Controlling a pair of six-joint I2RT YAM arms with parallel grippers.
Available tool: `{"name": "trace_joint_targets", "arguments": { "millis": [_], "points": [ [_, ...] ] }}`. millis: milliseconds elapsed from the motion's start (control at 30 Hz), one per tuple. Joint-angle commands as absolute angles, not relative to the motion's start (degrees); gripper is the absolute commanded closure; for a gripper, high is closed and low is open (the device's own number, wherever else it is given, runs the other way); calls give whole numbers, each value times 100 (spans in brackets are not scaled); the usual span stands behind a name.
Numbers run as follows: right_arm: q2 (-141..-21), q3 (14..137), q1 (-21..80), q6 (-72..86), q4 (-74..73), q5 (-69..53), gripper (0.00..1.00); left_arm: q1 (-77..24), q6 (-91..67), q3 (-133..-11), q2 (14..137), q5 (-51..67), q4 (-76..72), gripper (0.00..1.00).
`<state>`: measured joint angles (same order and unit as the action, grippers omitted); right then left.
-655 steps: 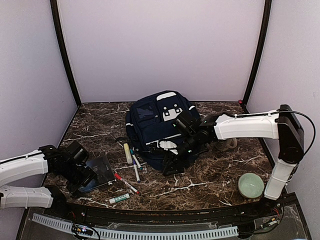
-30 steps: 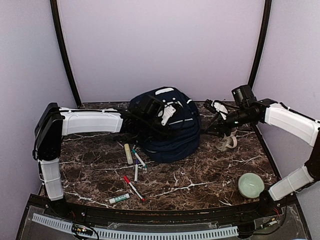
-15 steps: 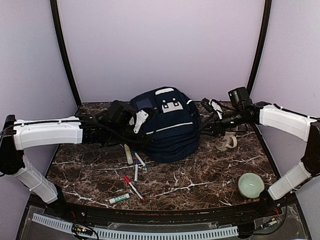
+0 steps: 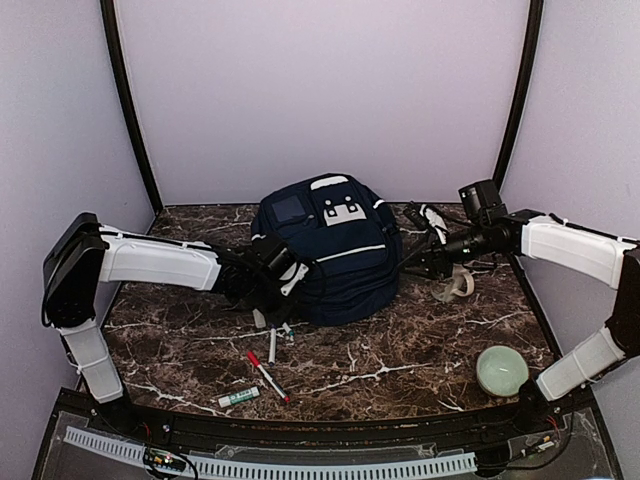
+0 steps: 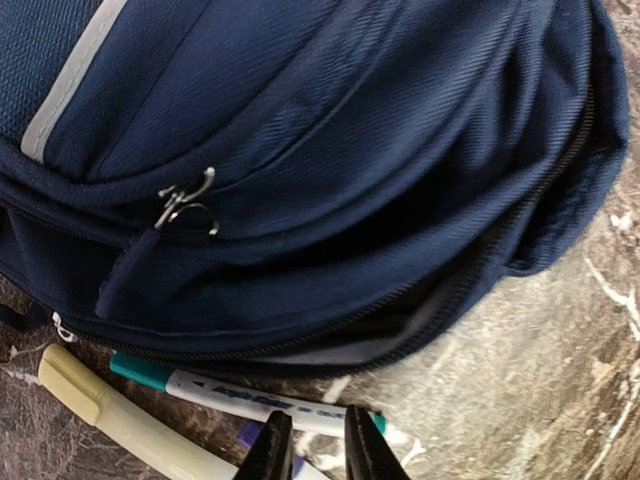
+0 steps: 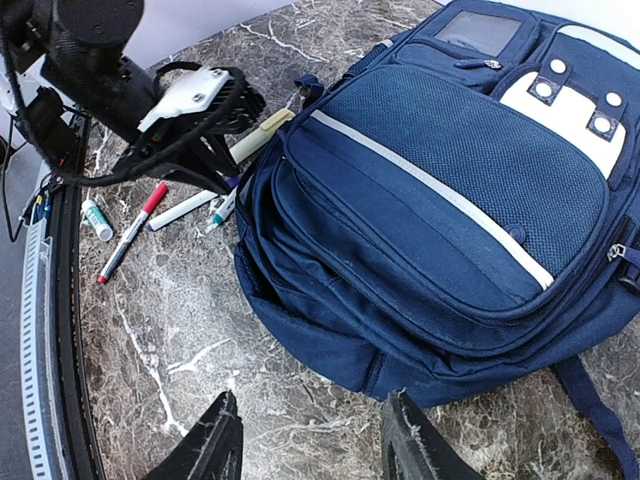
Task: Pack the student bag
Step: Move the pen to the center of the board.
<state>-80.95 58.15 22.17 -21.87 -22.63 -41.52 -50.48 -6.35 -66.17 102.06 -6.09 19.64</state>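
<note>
The student bag (image 4: 335, 255), navy with a grey stripe and a white patch, lies in the middle of the table; its fabric (image 5: 330, 130) fills the left wrist view and the bag (image 6: 450, 200) lies beyond the right fingers. My left gripper (image 4: 268, 305) is low at the bag's front-left edge. In its own view the left gripper (image 5: 308, 445) has its jaws a narrow gap apart over a teal-capped marker (image 5: 230, 395) and a purple-capped one (image 5: 250, 435); a grip does not show. The right gripper (image 6: 312, 445) hangs open and empty over the marble at the bag's right side.
A cream highlighter (image 5: 120, 420) lies beside the markers. Nearer the front are a white marker (image 4: 272, 345), a red marker (image 4: 265, 372) and a green-labelled glue stick (image 4: 238, 397). A tape roll (image 4: 455, 285) and a green bowl (image 4: 501, 370) sit on the right.
The left arm has swung from the bag's left side down to the markers at its front-left edge, and its jaws have narrowed. The right arm has barely moved.
</note>
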Motion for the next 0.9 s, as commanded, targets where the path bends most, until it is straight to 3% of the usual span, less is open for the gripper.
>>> {"name": "trace_joint_targets", "arguments": {
  "millis": [0,200,367,567,867],
  "points": [
    [-7866,5690,2206,-2224,-2095,-4140,53,-4904,-449,-6808,10260,-434,1995,81],
    [-7886,5669,2206,-2223,-2081,-4056,53,-4852,-337,-6875,10587,-236,1970,81],
    [-7984,5701,2206,-2230,-2124,-4026,54,-4860,-427,-6685,10605,-145,1953,69],
    [-7989,5704,2207,-2236,-2128,-4017,54,-4860,-580,-6188,10171,-263,2186,62],
    [-8050,5717,2206,-2250,-2153,-4068,54,-4863,-984,-5221,9238,-341,2742,60]
  ]
}}
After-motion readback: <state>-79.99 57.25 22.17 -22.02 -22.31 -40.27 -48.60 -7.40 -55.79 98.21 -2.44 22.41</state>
